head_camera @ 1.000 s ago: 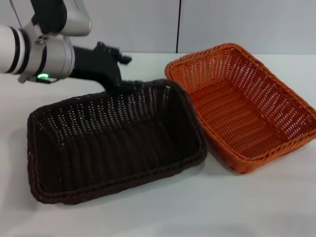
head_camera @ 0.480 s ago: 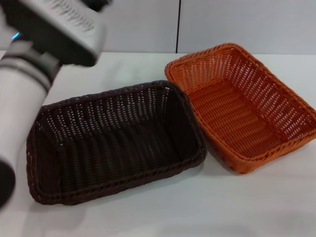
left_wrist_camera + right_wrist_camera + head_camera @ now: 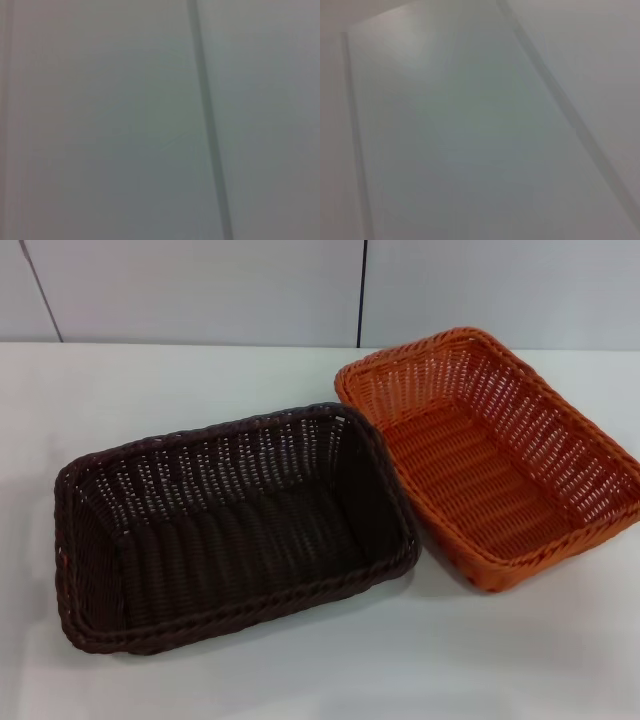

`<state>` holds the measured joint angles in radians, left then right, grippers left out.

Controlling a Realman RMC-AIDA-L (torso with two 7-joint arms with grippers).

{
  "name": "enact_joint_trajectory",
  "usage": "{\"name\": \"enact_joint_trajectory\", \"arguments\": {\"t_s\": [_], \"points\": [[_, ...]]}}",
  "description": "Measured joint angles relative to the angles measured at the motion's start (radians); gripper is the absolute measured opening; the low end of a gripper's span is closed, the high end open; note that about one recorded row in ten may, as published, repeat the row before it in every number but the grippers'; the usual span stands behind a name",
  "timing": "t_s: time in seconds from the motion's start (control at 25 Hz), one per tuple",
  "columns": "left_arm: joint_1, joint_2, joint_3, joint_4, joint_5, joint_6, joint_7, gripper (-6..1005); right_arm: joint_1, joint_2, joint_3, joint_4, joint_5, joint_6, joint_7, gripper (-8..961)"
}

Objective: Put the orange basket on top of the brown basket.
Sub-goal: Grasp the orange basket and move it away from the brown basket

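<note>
The orange basket (image 3: 500,455) rests on the white table at the right, open side up and empty. Just left of it lies the brown basket (image 3: 230,525), also empty, its far right corner close against the orange one's near left side. Neither gripper appears in the head view. Both wrist views show only a pale grey wall with dark seams, and no fingers.
The white table (image 3: 150,380) stretches around both baskets. A grey panelled wall (image 3: 450,290) with a dark vertical seam stands behind the table's far edge.
The left arm, which reached over the brown basket's far left side a second ago, has lifted up and out of the head view. The baskets have stayed put.
</note>
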<state>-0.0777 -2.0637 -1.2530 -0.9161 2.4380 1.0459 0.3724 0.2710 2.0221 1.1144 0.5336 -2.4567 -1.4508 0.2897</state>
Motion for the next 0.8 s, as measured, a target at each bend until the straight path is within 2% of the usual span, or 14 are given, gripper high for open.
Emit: {"name": "enact_joint_trajectory", "arguments": {"t_s": [0.04, 0.08, 0.12, 0.16, 0.24, 0.32, 0.44, 0.52, 0.56, 0.6, 0.64, 0.68, 0.72, 0.8], "points": [[-0.008, 0.003, -0.039, 0.136, 0.005, 0.029, -0.106, 808, 0.002, -0.018, 0.000, 0.053, -0.026, 0.059, 0.001, 833], [-0.008, 0.003, -0.039, 0.136, 0.005, 0.029, -0.106, 808, 0.003, -0.041, 0.001, 0.123, -0.055, 0.142, 0.004, 833], [-0.016, 0.003, -0.071, 0.240, 0.011, 0.053, -0.163, 808, 0.005, -0.072, 0.005, 0.202, -0.084, 0.248, 0.013, 833], [-0.019, 0.001, -0.088, 0.284, 0.010, 0.064, -0.174, 808, 0.006, -0.105, 0.013, 0.294, -0.114, 0.383, 0.037, 833], [-0.019, 0.001, -0.088, 0.284, 0.010, 0.064, -0.174, 808, 0.013, -0.167, 0.040, 0.475, -0.184, 0.668, 0.094, 833], [-0.007, -0.001, -0.102, 0.339, 0.006, 0.082, -0.186, 808, 0.022, -0.216, 0.076, 0.665, -0.288, 0.983, 0.149, 834], [-0.003, -0.001, -0.102, 0.348, 0.006, 0.085, -0.188, 808, 0.028, -0.250, 0.117, 0.924, -0.413, 1.406, 0.144, 834], [-0.002, -0.001, -0.102, 0.358, 0.006, 0.087, -0.190, 808, 0.049, -0.256, 0.158, 1.087, -0.423, 1.711, 0.061, 834], [-0.002, -0.001, -0.102, 0.358, 0.006, 0.087, -0.190, 808, 0.071, -0.246, 0.198, 1.154, -0.404, 1.864, -0.007, 834], [-0.015, -0.001, -0.101, 0.394, 0.005, 0.089, -0.193, 808, 0.095, -0.223, 0.250, 1.203, -0.365, 2.027, -0.096, 834], [-0.029, -0.002, -0.101, 0.422, 0.003, 0.089, -0.195, 808, 0.119, -0.191, 0.312, 1.235, -0.318, 2.188, -0.199, 834], [-0.029, -0.002, -0.101, 0.422, 0.003, 0.089, -0.195, 808, 0.152, -0.109, 0.450, 1.265, -0.236, 2.440, -0.414, 834], [-0.029, -0.002, -0.101, 0.422, 0.003, 0.089, -0.195, 808, 0.152, -0.109, 0.450, 1.265, -0.236, 2.440, -0.414, 834], [-0.041, -0.002, -0.101, 0.441, 0.002, 0.090, -0.196, 808, 0.184, -0.007, 0.593, 1.289, -0.202, 2.677, -0.637, 834]]}}
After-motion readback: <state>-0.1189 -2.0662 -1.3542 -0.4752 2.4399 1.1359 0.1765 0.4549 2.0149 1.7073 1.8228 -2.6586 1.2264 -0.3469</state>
